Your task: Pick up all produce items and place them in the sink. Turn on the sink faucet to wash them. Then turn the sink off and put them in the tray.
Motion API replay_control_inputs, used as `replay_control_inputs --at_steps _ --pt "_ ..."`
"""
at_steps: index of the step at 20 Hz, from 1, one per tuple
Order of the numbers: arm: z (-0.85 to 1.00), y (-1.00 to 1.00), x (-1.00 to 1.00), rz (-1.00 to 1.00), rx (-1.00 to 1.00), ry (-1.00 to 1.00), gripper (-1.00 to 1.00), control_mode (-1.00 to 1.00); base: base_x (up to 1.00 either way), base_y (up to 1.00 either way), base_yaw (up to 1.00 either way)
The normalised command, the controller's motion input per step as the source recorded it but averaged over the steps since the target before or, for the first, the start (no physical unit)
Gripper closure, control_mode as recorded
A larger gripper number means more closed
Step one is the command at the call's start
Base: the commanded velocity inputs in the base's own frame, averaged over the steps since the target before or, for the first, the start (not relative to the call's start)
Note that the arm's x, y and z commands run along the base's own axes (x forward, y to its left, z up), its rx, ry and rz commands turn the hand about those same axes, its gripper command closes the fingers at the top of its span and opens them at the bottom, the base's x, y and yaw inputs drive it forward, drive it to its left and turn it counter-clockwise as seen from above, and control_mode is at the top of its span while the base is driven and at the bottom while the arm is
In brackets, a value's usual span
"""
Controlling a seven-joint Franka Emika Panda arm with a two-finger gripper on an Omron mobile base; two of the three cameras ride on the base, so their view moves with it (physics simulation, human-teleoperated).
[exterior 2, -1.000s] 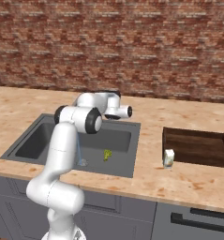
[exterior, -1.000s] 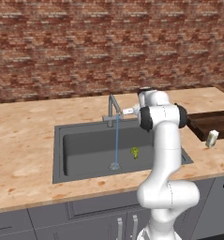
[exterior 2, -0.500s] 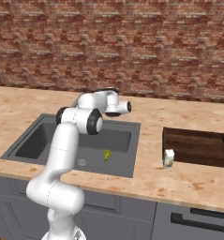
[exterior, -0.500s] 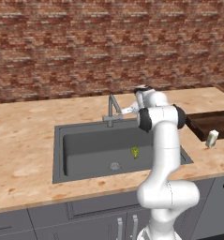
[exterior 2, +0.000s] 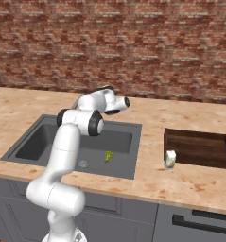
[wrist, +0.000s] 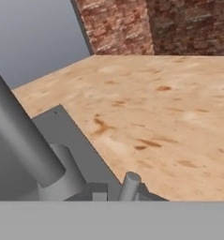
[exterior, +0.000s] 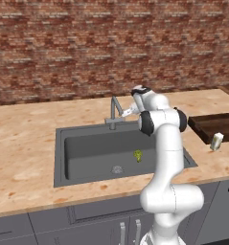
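The water stream that was falling from the sink faucet [exterior: 115, 111] a second ago is gone, so I judge the washing done. My gripper [exterior: 129, 111] sits at the lever; whether it's open I cannot tell. The broccoli [exterior: 138, 155] lies in the sink [exterior: 82, 150], the tray [exterior 2: 199, 147] well apart on the speckled counter [exterior 2: 180, 182], below brick wall [exterior 2: 133, 42].

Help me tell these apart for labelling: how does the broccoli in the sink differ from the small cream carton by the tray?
The broccoli is green and bushy; the carton is pale cream and boxy. The broccoli lies down in the sink basin near the drain; the carton stands upright on the counter, at the front edge of the tray. Both are small next to basin and tray, and nothing holds either.
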Motion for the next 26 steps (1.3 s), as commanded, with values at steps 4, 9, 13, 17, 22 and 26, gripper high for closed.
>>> replay_control_inputs --at_steps 4,9,13,17,22,26 --pt "0.04 0.57 0.15 0.02 -0.13 -0.03 -1.00 -1.00 0.00 0.00 0.00" --pt "0.02 0.03 0.19 0.00 -0.05 -0.03 -1.00 -1.00 0.00 0.00 0.00" --pt "0.18 -0.06 0.16 0.00 -0.01 -0.03 -1.00 -1.00 0.00 0.00 0.00" --pt "0.26 -0.20 0.07 0.00 0.00 -0.03 -1.00 -1.00 0.00 0.00 0.00" --pt "0.23 -0.34 0.00 0.00 0.00 -0.05 -1.00 -1.00 0.00 0.00 0.00" --pt "0.23 -0.45 0.00 0.00 0.00 -0.07 -1.00 -1.00 0.00 0.00 0.00"
